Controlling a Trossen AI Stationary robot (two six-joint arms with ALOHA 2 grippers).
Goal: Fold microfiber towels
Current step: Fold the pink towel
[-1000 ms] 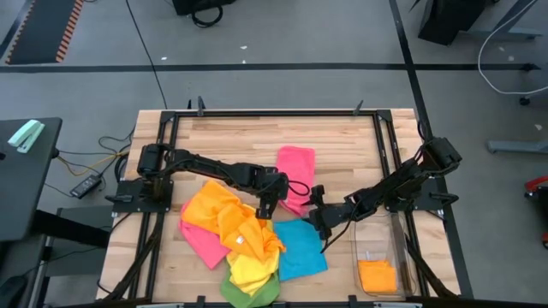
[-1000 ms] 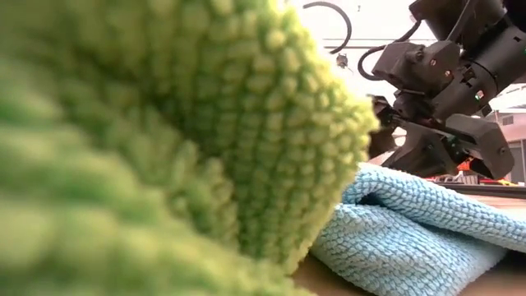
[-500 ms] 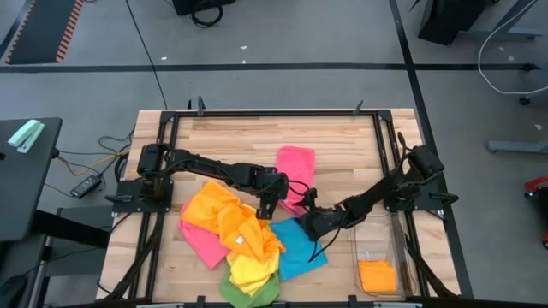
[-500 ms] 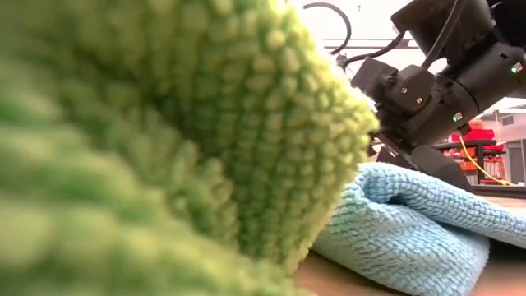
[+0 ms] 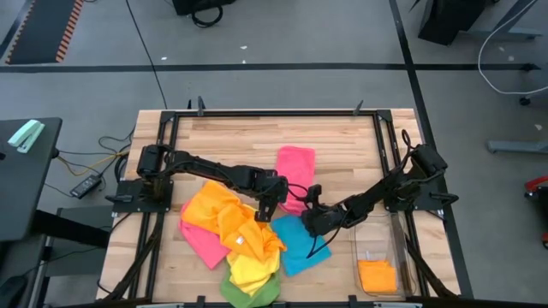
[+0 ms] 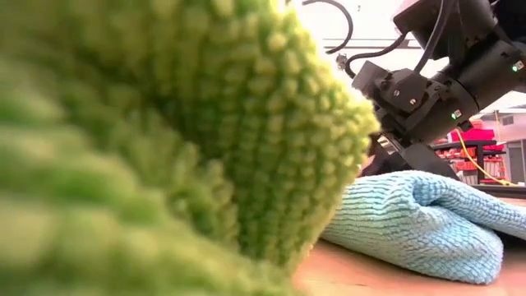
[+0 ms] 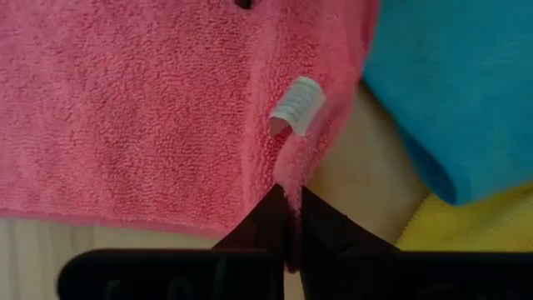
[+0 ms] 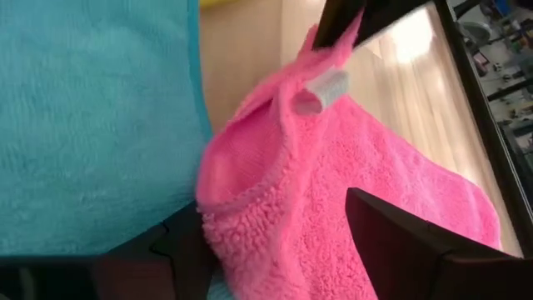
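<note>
A pink microfiber towel [image 5: 296, 168] lies flat at the table's middle, with its near corner raised. My left gripper [image 5: 269, 209] is shut on that corner. My right gripper [image 5: 309, 214] is open just to the right of it. In the right wrist view its fingers [image 8: 187, 246] stand on either side of the pink towel's raised near edge [image 8: 250, 208]; I cannot tell whether they touch it. A blue towel [image 5: 296, 245] lies under and in front of it. Orange, yellow, pink and green towels are heaped [image 5: 229, 238] at the near left. My left gripper pinches the pink towel's near corner [image 7: 287, 193] between its two fingers, right beside the white label [image 7: 298, 105]. The fingers come from above, slanting toward the near edge. The corner is raised off the table; the towel's remaining area lies flat on the wood.
A clear plastic bin [image 5: 378, 248] stands at the near right with a folded orange towel [image 5: 377, 275] inside. The green towel [image 6: 164, 148] fills most of the low view. Bare wood [image 5: 231, 141] lies along the far side. A black frame [image 5: 274, 112] borders the table.
My right gripper has moved toward the table's left and a little down, closing in on the pink towel's raised corner and my left gripper. In the low view the blue towel's raised fold has shifted to the right.
</note>
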